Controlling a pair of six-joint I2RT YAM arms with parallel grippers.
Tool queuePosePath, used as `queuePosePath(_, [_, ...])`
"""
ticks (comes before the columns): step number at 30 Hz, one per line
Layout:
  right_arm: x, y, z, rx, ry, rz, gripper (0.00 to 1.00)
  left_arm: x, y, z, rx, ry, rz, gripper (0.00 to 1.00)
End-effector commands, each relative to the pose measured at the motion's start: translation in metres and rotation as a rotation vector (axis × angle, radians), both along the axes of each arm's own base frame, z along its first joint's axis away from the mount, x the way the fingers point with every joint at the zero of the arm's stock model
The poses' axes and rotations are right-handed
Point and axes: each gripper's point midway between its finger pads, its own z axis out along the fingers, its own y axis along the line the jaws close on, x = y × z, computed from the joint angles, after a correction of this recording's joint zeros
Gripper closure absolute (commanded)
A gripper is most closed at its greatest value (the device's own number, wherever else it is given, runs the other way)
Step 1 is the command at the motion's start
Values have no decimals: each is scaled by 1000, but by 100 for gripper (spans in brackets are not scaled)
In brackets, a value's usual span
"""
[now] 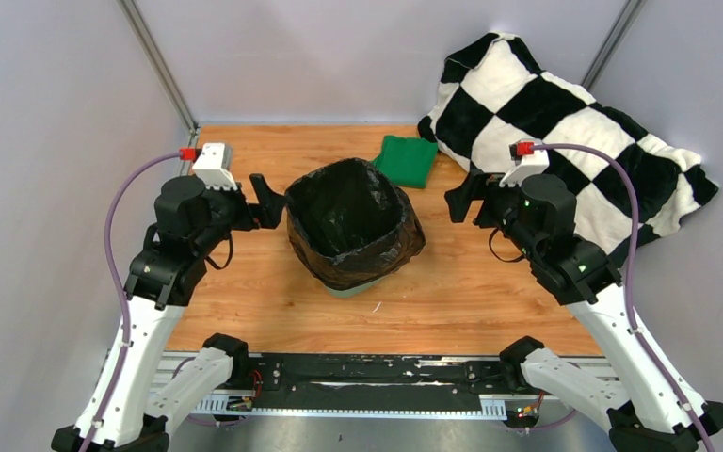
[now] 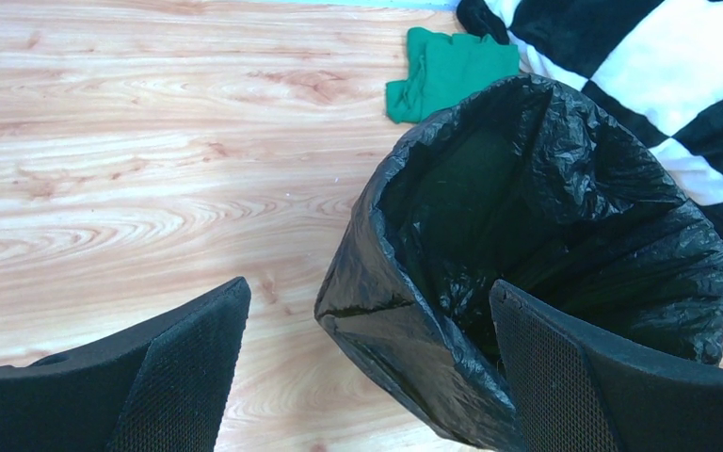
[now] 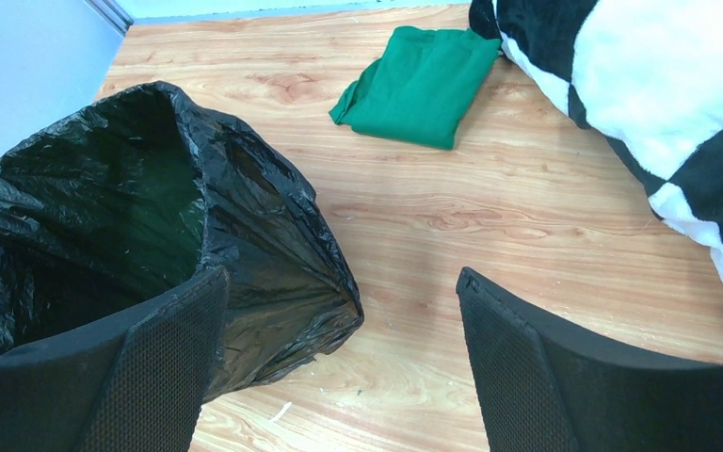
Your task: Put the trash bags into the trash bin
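Observation:
The black trash bag (image 1: 353,224) lines the mint-green trash bin (image 1: 350,291) and folds over its rim, so only a sliver of the bin shows at the near bottom edge. The bag's mouth stands open. My left gripper (image 1: 268,201) is open and empty, just left of the bag's rim; the bag (image 2: 546,235) fills the right of the left wrist view, its corner between my fingers (image 2: 188,367). My right gripper (image 1: 459,202) is open and empty, a little to the right of the bin. The bag (image 3: 151,235) lies at the left of the right wrist view.
A folded dark green cloth (image 1: 408,160) lies on the wooden table (image 1: 245,311) behind the bin, also in the wrist views (image 3: 419,85) (image 2: 447,71). A black-and-white checkered pillow (image 1: 565,132) fills the back right corner. Grey walls close in left and right.

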Motion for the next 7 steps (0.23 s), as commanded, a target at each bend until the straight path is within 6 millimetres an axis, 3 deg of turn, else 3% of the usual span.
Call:
queuePosePath(1, [3, -4, 8, 4, -25, -16, 8, -6, -2, 0, 18, -5, -29, 0])
queuePosePath(7, [5, -3, 5, 4, -21, -17, 8, -6, -2, 0, 18, -4, -31, 0])
